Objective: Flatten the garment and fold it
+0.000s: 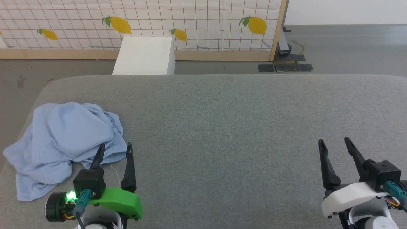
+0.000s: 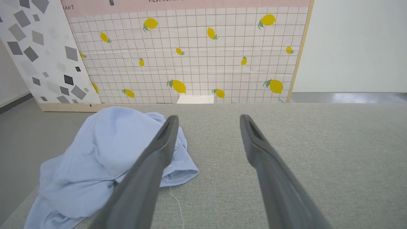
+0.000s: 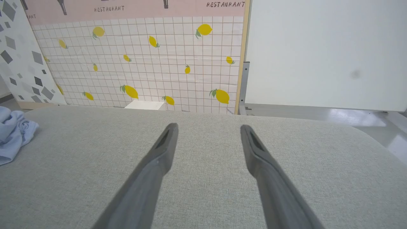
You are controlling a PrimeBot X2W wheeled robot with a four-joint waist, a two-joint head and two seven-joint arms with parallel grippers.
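Note:
The garment (image 1: 63,140) is a light blue shirt lying crumpled in a heap at the left end of the grey fabric table (image 1: 238,127). My left gripper (image 1: 115,147) stands open at the heap's near right edge, its left finger over the cloth, nothing between the fingers. In the left wrist view the garment (image 2: 101,159) bunches left of my open left gripper (image 2: 208,118), a hemmed edge and a loose white thread by the left finger. My right gripper (image 1: 334,140) stands open far to the right over bare table. The right wrist view shows the garment (image 3: 12,133) at the far left, beyond the open right gripper (image 3: 208,126).
A white box (image 1: 144,55) stands on the floor just beyond the table's far edge. Behind it runs a tiled partition with lemon prints (image 1: 190,22) in a wooden frame. The table's left corner is rounded near the garment; grey floor (image 1: 343,51) lies beyond.

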